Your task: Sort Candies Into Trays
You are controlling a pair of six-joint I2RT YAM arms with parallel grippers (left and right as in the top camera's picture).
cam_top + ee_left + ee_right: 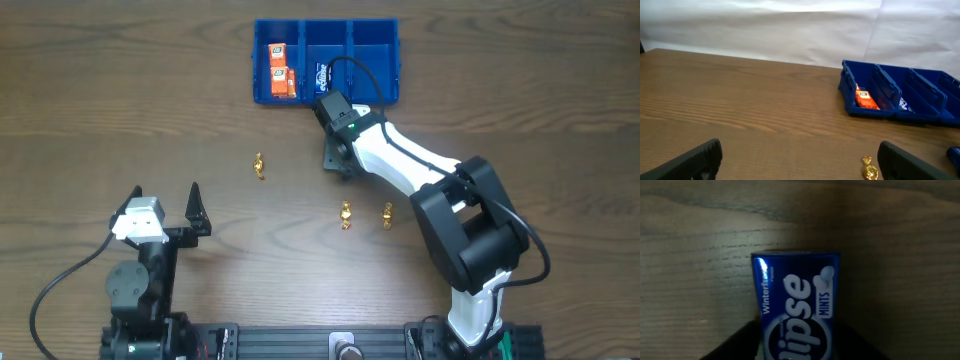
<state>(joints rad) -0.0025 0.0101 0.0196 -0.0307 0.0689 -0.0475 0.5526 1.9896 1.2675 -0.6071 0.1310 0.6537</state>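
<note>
Top view puts the wooden table [80, 100] under everything, with the blue three-compartment tray [375, 60] at 12 o'clock, orange packs [280, 70] in its 9 o'clock compartment and a blue pack [322, 75] in the middle one. Just off the tray's 6 o'clock edge the right gripper [340, 165] is low over the wood, jaws clamped on a blue mint box [797, 310], while the left gripper [165, 200] sits at 8 o'clock, jaws wide apart. Gold-wrapped candies [346, 215] lie loose, a pair at the right gripper's 6 o'clock and a single one at its 9 o'clock.
</note>
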